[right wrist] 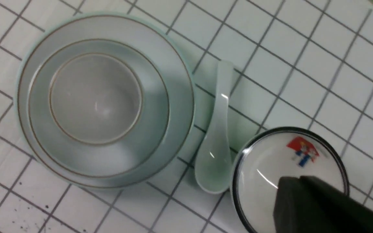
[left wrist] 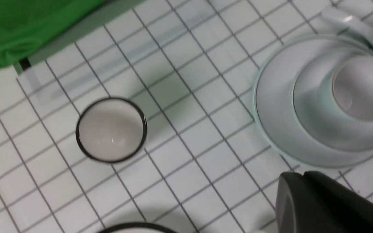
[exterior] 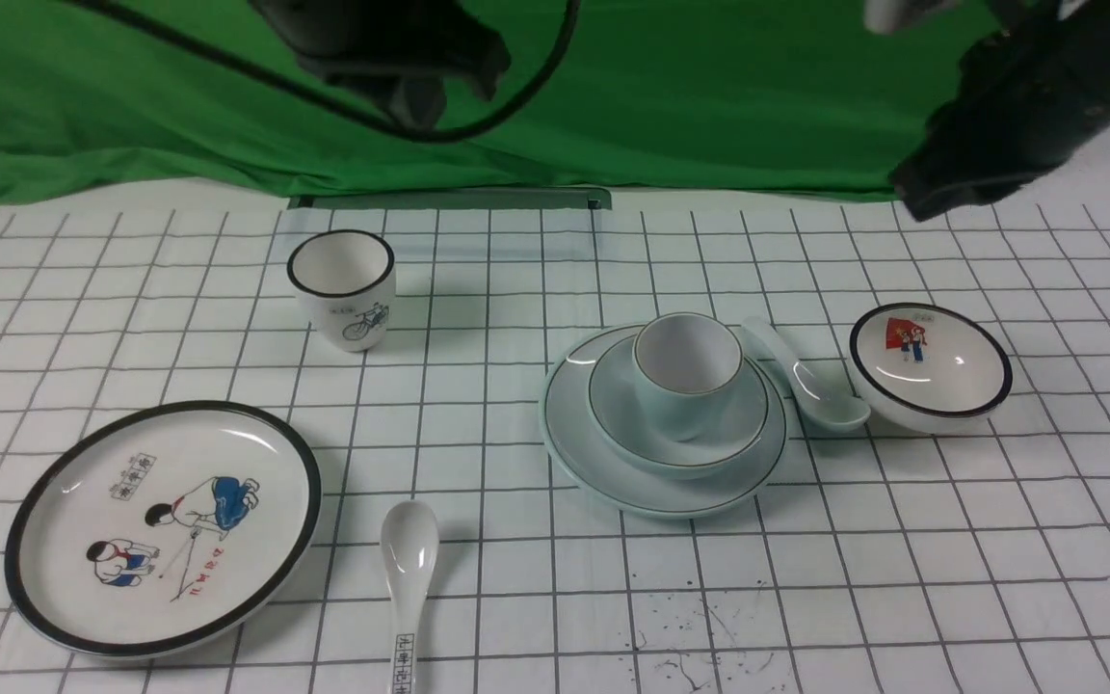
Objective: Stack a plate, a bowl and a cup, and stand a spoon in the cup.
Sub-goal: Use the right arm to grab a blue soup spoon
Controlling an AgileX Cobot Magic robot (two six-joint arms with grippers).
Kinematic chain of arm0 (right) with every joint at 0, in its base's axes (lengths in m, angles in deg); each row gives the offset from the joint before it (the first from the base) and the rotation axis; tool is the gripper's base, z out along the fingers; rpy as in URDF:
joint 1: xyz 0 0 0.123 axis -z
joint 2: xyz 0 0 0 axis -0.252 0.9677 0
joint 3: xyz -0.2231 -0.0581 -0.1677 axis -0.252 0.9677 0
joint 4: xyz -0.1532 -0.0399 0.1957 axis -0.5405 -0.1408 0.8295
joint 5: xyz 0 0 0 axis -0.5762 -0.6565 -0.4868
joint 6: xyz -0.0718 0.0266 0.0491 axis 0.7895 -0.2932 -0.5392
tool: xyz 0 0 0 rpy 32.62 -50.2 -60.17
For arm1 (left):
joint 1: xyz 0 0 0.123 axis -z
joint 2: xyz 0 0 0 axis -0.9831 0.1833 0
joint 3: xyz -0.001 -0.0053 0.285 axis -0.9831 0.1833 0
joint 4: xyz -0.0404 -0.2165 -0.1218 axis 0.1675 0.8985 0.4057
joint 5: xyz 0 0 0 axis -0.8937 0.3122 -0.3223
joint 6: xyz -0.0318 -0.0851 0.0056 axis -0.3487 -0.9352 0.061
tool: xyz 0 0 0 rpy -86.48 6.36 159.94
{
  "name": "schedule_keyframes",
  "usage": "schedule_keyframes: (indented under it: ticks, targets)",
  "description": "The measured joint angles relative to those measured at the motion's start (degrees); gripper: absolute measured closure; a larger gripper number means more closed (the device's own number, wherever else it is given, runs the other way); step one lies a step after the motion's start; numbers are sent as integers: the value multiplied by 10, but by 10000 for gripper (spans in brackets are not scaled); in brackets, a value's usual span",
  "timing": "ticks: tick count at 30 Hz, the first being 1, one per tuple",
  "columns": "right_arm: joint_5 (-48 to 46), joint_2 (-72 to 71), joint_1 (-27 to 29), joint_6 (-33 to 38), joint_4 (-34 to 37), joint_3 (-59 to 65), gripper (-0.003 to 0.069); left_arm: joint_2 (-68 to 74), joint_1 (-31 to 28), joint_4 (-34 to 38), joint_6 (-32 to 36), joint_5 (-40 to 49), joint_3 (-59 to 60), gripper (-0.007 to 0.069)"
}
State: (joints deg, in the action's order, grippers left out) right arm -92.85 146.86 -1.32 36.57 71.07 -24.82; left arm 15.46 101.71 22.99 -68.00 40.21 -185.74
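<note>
The left gripper [exterior: 415, 96] hangs high at the far edge of the table [exterior: 516, 318], closed, and we see nothing in it; the right gripper [exterior: 940, 183] hovers high on the right side, and we cannot tell how wide its jaws stand, since only one dark finger shows in its wrist view. The spoon [exterior: 810, 381], plain and pale, lies flat on the table, bowl end toward us, handle pointing away. It sits just beside the right edge of the plate [exterior: 574, 434], on which the bowl [exterior: 613, 405] rests, with the cup [exterior: 680, 414] upright and empty inside the bowl. On the spoon's other side, so close we cannot tell whether they touch, is a black-rimmed picture bowl [exterior: 902, 405]. Well apart on the left are a bicycle cup [exterior: 343, 289], a cartoon plate [exterior: 256, 453] and a printed spoon [exterior: 409, 578]. We judge the stacking done and the spoon step in hand. The next move likely calls for the right gripper to come down over the spoon's handle, clear of the picture bowl and the plate rim, then tip the spoon upright and lower it into the cup without toppling the stack
</note>
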Motion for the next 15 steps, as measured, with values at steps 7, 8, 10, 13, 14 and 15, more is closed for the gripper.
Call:
schedule_keyframes:
  ticks: [7,8,10,13,14,15]
  targets:
    - [57,102,-46,-11,-56,-24,249,-106,0,14,0,-64,171,663]
    - [69,120,-49,-16,-68,-24,224,-120,0,15,0,-73,195,664]
    - [86,138,-50,-26,-79,-24,214,-135,0,17,0,-88,222,662]
    - [114,169,-50,-40,-93,-25,215,-148,0,17,0,-102,255,662]
    - [115,170,-50,-40,-93,-25,215,-148,0,17,0,-103,256,662]
    - [125,181,-50,-49,-95,-25,215,-148,0,17,0,-106,260,662]
